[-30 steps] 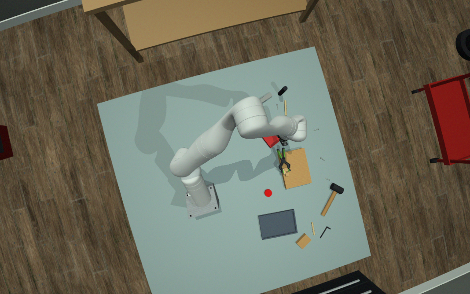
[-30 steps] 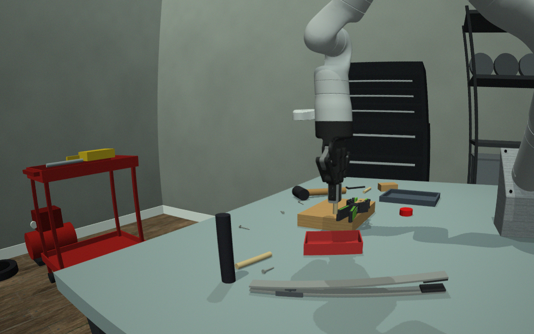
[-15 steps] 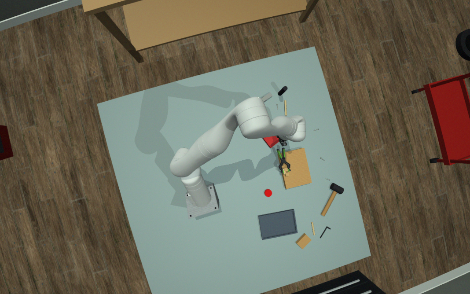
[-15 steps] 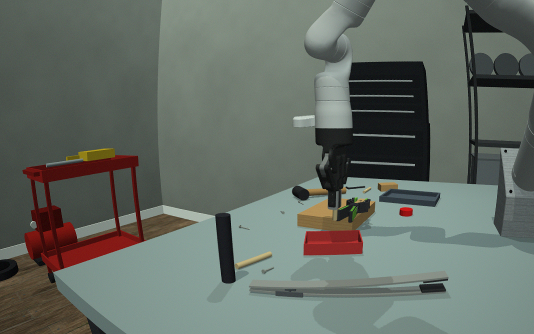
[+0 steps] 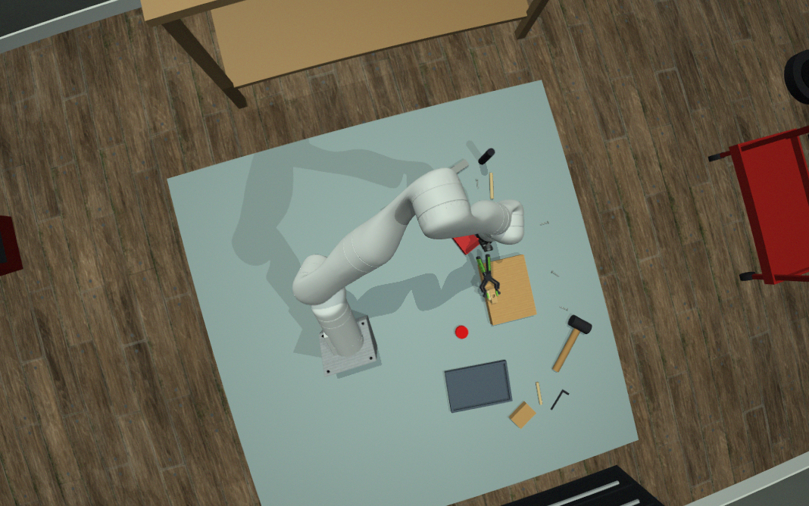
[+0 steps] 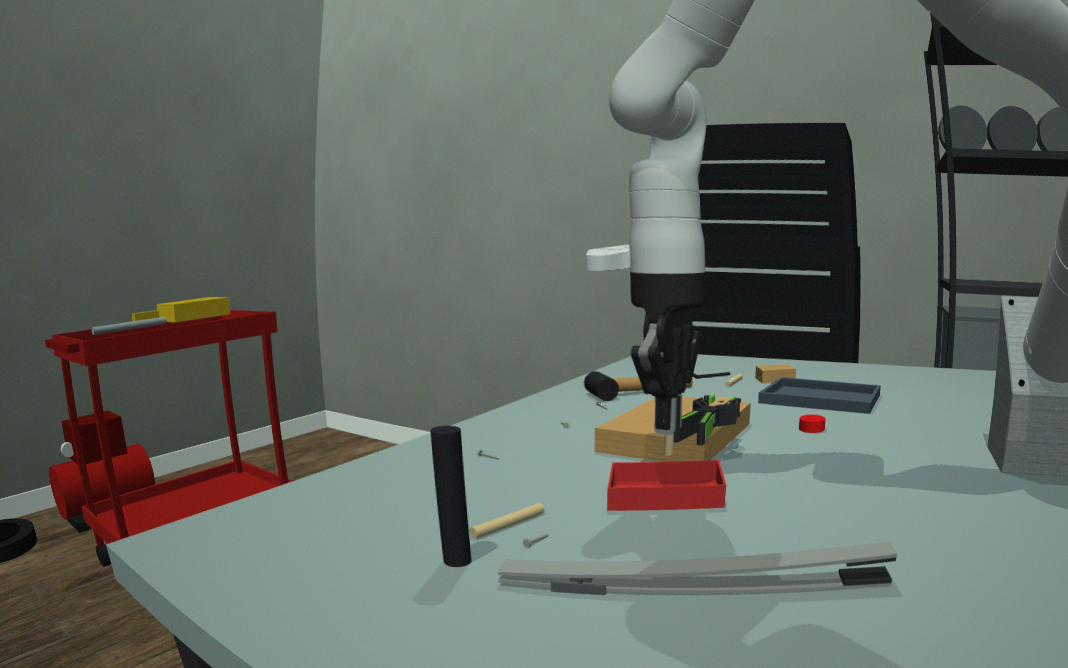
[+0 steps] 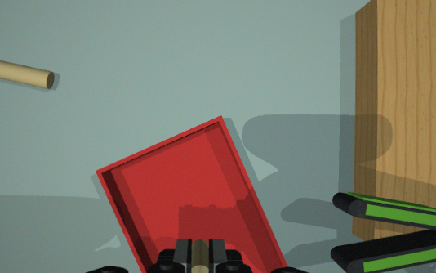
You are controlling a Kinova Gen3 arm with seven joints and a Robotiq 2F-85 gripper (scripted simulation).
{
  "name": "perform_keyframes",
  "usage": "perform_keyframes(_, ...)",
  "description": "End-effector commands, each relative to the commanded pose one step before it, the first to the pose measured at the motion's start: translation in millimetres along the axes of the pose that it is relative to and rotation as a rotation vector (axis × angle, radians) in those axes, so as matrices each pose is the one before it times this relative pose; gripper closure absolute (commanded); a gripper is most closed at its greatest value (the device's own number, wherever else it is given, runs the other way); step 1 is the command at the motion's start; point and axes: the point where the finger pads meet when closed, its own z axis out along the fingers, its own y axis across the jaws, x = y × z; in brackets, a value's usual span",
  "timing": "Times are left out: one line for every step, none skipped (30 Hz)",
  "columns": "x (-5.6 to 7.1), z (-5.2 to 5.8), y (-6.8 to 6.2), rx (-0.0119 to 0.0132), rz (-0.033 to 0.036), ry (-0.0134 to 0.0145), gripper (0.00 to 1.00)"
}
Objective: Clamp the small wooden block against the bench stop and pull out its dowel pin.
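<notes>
We held the gripper [image 6: 666,415] clamped on the dowel pin [image 7: 200,254] upright over the red tray [image 7: 180,184], beside the bench board [image 6: 630,437], likely to drop it where it could not roll

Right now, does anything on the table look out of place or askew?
Mostly small clutter: a black cylinder stands upright among loose screws and a spare dowel. The red tray lies skewed to the bench board. The fingers hold the pin above it.

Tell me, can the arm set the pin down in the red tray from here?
Probably yes. The tool, shut on the dowel pin, hangs right over the red tray's open, empty-looking interior; nothing visible blocks a straight descent.
</notes>
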Motion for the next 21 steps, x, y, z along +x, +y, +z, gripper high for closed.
perform_keyframes(0.21,5.60,-0.14,0.00225,0.01039,0.00180,0.90)
perform_keyframes(0.00,0.00,0.00,0.00000,0.00000,0.00000,0.90)
perform_keyframes(0.42,1.05,-0.02,0.00011,0.00027,0.00069,0.90)
perform_keyframes(-0.20,1.24,0.00,-0.00004,-0.00014,-0.00035,0.90)
perform_keyframes(-0.17,1.23,0.00,-0.00004,-0.00012,-0.00031,0.90)
perform_keyframes(-0.07,1.19,-0.01,-0.00001,-0.00005,-0.00013,0.90)
perform_keyframes(0.01,1.15,-0.01,0.00001,0.00000,0.00001,0.90)
perform_keyframes(0.05,1.13,-0.01,0.00002,0.00002,0.00006,0.90)
perform_keyframes(0.06,1.12,-0.01,0.00002,0.00003,0.00008,0.90)
perform_keyframes(0.03,1.11,-0.01,0.00001,0.00001,0.00003,0.90)
perform_keyframes(0.01,1.10,-0.01,0.00001,-0.00001,0.00000,0.90)
perform_keyframes(0.00,1.09,-0.01,0.00001,-0.00001,-0.00002,0.90)
perform_keyframes(0.03,1.07,-0.01,0.00001,0.00001,0.00003,0.90)
perform_keyframes(0.03,1.05,-0.01,0.00001,0.00001,0.00003,0.90)
perform_keyframes(0.01,1.04,-0.01,0.00001,0.00000,0.00001,0.90)
perform_keyframes(0.00,1.02,-0.01,0.00001,-0.00001,-0.00001,0.90)
perform_keyframes(0.02,1.00,-0.01,0.00001,0.00000,0.00001,0.90)
perform_keyframes(0.00,0.00,0.00,0.00000,0.00000,0.00000,0.90)
perform_keyframes(0.00,0.00,0.00,0.00000,0.00000,0.00000,0.90)
perform_keyframes(0.28,0.90,-0.01,0.00006,0.00017,0.00044,0.90)
perform_keyframes(-0.10,0.99,0.00,-0.00002,-0.00007,-0.00018,0.90)
